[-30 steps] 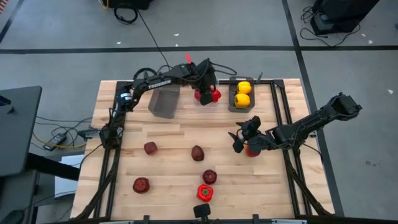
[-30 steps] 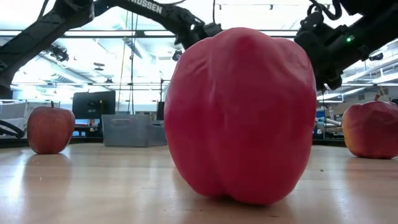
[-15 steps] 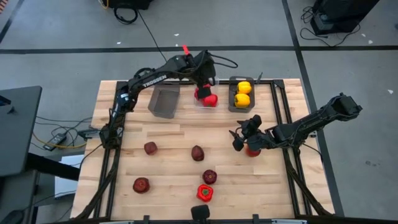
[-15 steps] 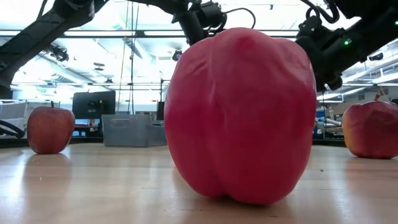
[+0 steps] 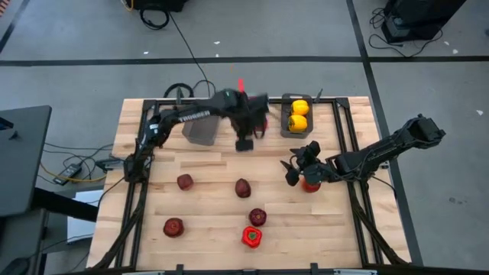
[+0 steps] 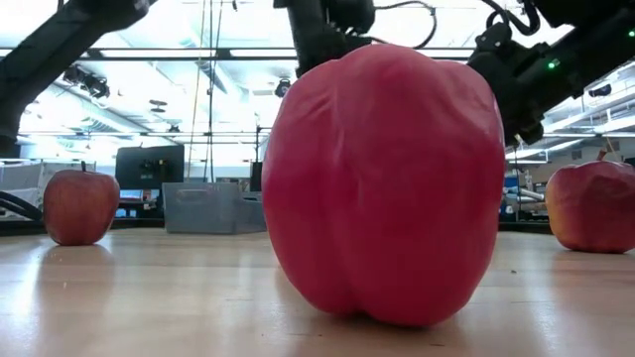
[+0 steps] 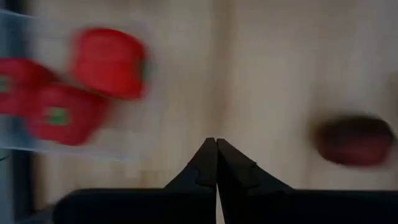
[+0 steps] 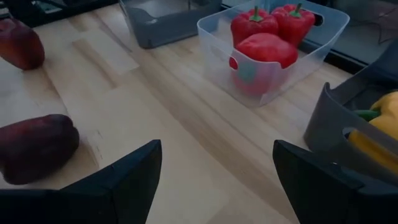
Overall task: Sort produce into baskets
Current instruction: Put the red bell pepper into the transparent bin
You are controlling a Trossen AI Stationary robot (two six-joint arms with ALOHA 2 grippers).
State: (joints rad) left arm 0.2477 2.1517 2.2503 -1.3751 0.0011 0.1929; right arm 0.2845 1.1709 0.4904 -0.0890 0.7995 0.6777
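Left tool (image 5: 244, 143), fingers pressed together and empty, hovers just beside the clear bin (image 8: 273, 46) holding three red peppers (image 8: 266, 48) near the surface's (image 5: 206, 191) far edge; right tool (image 5: 294, 169) spread wide, mid-right.

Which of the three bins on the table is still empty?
The dark grey bin at the left end of the row is empty. The clear bin holds three red peppers, and the other grey bin holds yellow peppers.

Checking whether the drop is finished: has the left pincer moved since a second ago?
Yes. The left pincer, shut and empty, has pulled back from over the clear bin toward the table's middle.
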